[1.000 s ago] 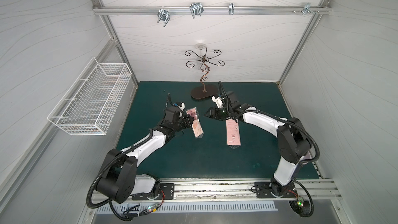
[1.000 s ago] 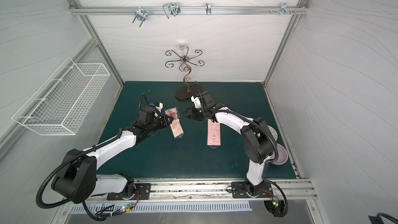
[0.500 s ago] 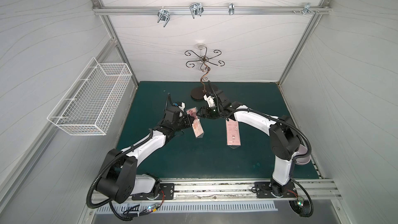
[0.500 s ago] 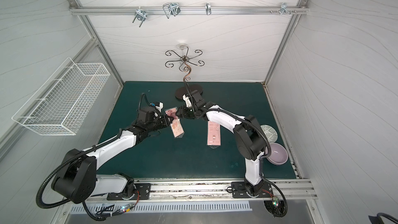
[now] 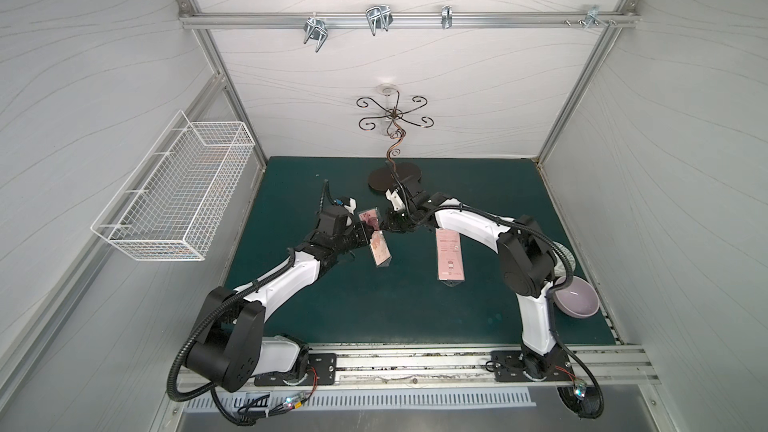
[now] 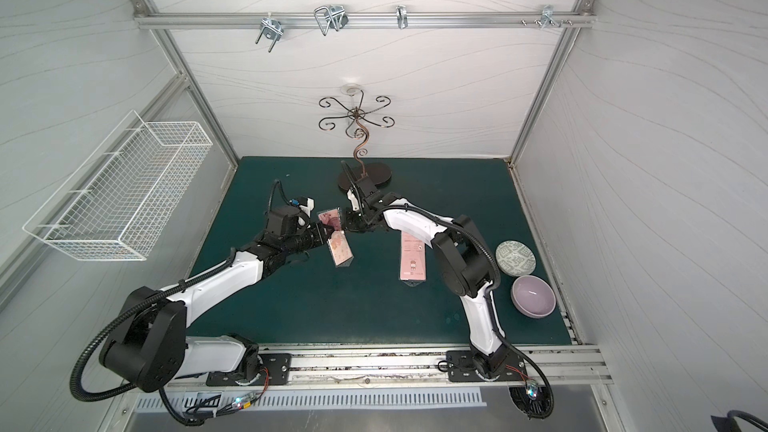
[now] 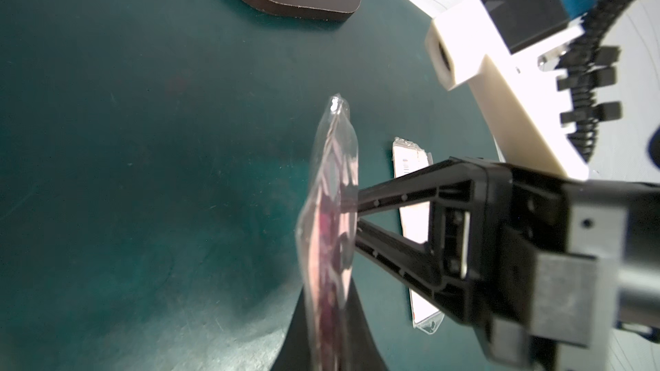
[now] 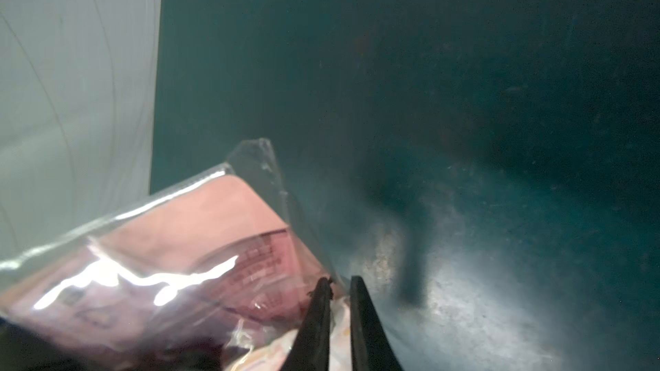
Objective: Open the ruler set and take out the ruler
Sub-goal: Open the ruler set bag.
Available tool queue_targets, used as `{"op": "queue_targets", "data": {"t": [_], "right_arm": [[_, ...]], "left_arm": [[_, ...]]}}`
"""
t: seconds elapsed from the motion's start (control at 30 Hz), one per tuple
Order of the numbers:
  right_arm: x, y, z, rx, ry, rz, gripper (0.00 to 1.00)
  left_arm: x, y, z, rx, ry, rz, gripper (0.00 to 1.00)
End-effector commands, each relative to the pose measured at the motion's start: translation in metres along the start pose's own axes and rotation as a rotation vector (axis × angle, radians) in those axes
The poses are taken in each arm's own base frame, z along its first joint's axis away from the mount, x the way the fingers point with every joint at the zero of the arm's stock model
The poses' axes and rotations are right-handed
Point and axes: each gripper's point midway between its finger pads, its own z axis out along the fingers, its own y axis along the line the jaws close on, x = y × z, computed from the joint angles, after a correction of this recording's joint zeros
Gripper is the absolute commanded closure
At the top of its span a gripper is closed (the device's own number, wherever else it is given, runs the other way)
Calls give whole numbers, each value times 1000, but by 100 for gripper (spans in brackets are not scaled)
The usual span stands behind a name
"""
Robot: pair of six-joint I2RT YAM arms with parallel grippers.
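Roughly halfway, I judge: the left gripper clamps the ruler set tilted above the table's middle, the right gripper pinches its raised end, and the ruler still sits inside, undrawn.

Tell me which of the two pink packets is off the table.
The raised packet between the arms: the left gripper holds it tilted in the air, the right gripper pinches its wrap. The flat packet lies on the mat.
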Motion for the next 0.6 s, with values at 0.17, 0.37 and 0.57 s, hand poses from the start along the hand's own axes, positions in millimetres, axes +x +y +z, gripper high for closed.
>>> {"op": "queue_targets", "data": {"t": [0.17, 0.37, 0.57], "right_arm": [[25, -28, 22, 113, 94, 78, 100], [33, -68, 37, 278, 111, 5, 100], [37, -98, 42, 431, 131, -99, 100]], "left_arm": [[-33, -8, -6, -54, -153, 55, 100], [-33, 16, -5, -202, -148, 41, 100], [-20, 35, -4, -292, -93, 54, 100]]}}
